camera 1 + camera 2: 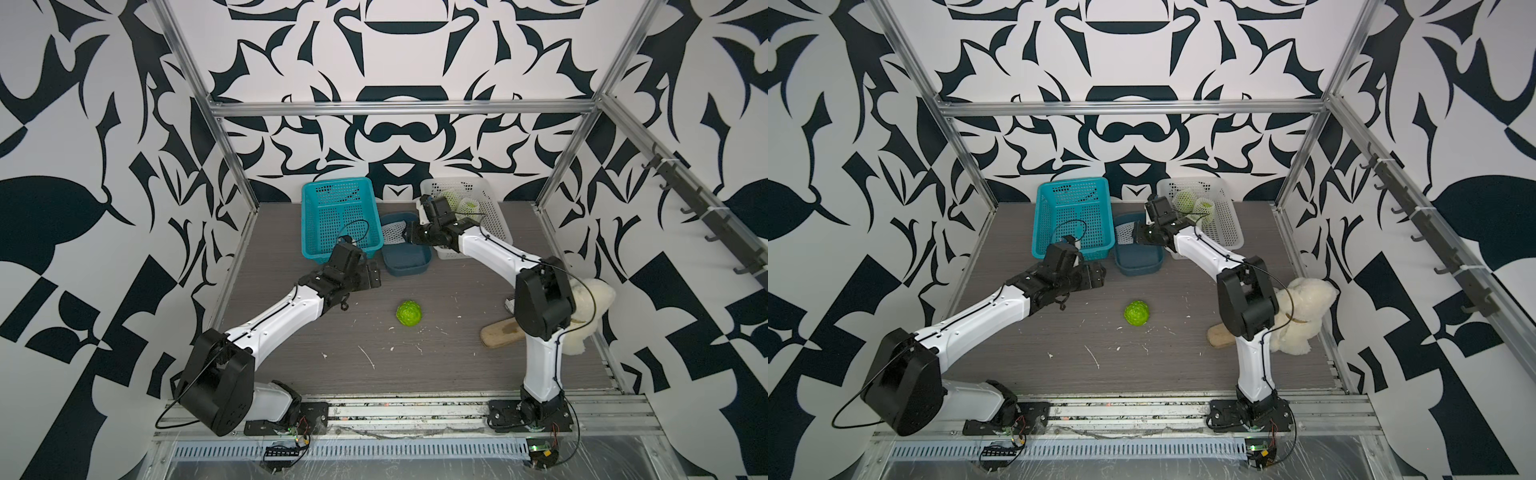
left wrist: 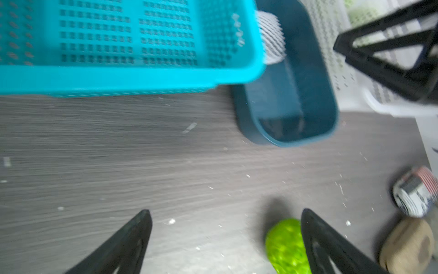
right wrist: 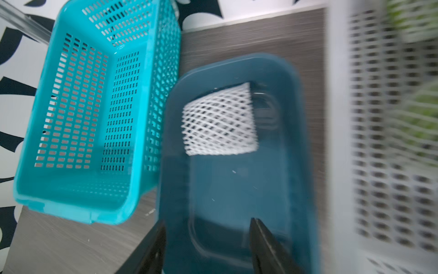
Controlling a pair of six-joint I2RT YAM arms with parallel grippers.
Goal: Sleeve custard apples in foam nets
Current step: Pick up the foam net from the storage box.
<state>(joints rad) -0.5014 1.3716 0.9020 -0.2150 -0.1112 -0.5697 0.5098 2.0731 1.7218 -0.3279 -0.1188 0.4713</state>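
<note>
White links (image 1: pixel 490 249), black joints (image 1: pixel 544 299), black cables (image 1: pixel 367 228).

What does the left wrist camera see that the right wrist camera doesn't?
Only the left wrist view: a bare green custard apple on the table near the open left gripper, plus a striped roll and a tan object. Only the right wrist view: the black-and-white wall, and the foam net seen whole. Both: the teal basket, the dark blue tub holding that net, and the white basket.

my black gripper (image 2: pixel 225 211) gapes wide above grey wood-grain table (image 2: pixel 118 154); a bumpy green custard apple (image 2: pixel 285 244) peeks beside one finger (image 2: pixel 331 249).
</note>
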